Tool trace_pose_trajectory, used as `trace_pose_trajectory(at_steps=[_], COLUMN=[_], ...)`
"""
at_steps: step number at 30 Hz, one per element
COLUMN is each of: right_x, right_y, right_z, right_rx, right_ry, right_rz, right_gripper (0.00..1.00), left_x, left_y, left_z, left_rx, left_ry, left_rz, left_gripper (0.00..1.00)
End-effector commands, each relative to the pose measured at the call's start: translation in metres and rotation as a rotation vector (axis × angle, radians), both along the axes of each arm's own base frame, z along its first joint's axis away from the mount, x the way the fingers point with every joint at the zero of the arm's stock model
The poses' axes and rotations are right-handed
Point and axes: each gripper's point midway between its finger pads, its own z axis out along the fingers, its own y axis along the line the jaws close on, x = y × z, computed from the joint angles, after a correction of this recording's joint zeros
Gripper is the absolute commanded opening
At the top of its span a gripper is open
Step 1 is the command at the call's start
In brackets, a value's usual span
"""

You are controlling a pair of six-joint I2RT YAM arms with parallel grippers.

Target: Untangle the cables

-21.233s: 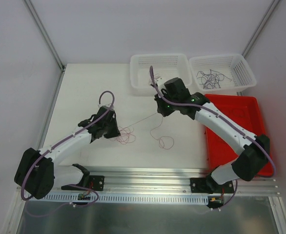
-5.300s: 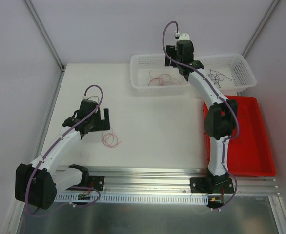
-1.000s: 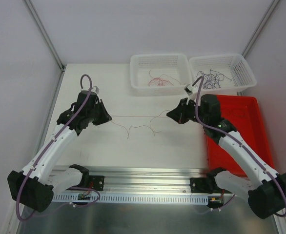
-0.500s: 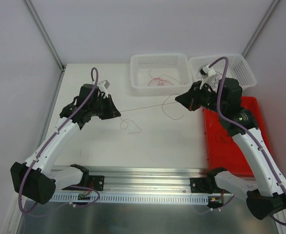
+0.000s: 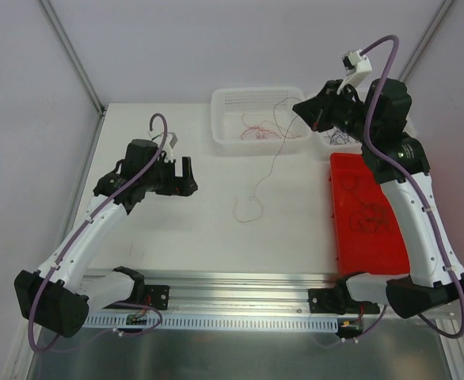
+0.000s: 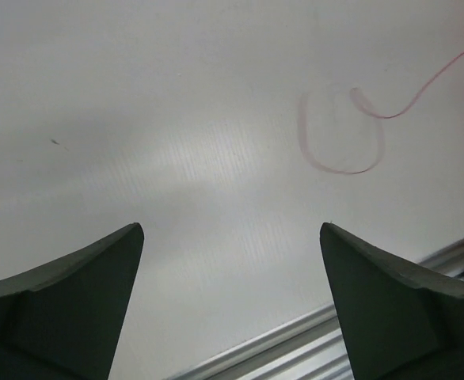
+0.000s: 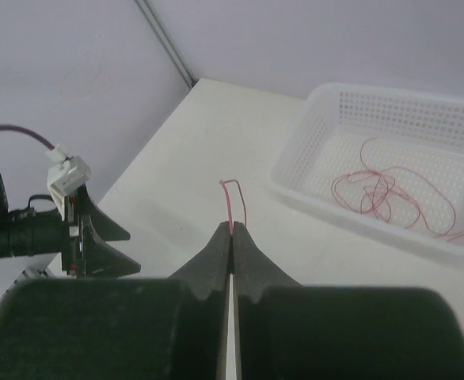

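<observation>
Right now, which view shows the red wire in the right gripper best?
Top external: the whole red wire hangs from the right gripper down to its loop. Left wrist shows only the loop, right wrist only the pinched end.

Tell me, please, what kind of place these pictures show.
Probably a robot lab work cell: two arms bolted to a white table, plain walls with metal frame rails, two white baskets and a red tray.

Left tool (image 5: 188, 176) has opened, dropping the red cable (image 6: 349, 172); right tool (image 5: 315, 115) lifted it.
</observation>
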Motion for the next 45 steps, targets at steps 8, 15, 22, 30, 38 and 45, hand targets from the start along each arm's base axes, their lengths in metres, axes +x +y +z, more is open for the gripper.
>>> trace_pose_trajectory(at_steps=[8, 15, 22, 30, 38, 45], right_x=[0.06, 0.145, 0.247, 0.214, 0.13, 0.103], right_y=[0.004, -0.004, -0.026, -0.035, 0.008, 0.026], right_z=[0.073, 0.053, -0.068, -0.133, -0.188, -0.253], right_rx=[0.006, -0.063, -0.214, -0.274, -0.199, -0.018], right_ry=[-0.22, -0.267, -0.045, 0.129, 0.307, 0.471], right_rz=[-0.058, -0.228, -0.423, -0.39, -0.157, -0.206], right_gripper=[0.01, 0.02, 0.46, 0.73, 0.73, 0.74], left_x=[0.01, 0.012, 0.011, 0.012, 0.012, 0.012], left_y=[0.065, 0.075, 0.074, 0.074, 0.073, 0.071], left_z=[-0.042, -0.059, -0.067, -0.073, -0.075, -0.075], left_rx=[0.247, 0.301, 0.313, 0.327, 0.326, 0.32], left_ry=[-0.107, -0.075, -0.049, -0.03, -0.017, -0.014], left_rz=[0.222, 0.261, 0.244, 0.235, 0.231, 0.229], left_gripper=[0.99, 0.99, 0.99, 0.99, 0.99, 0.99])
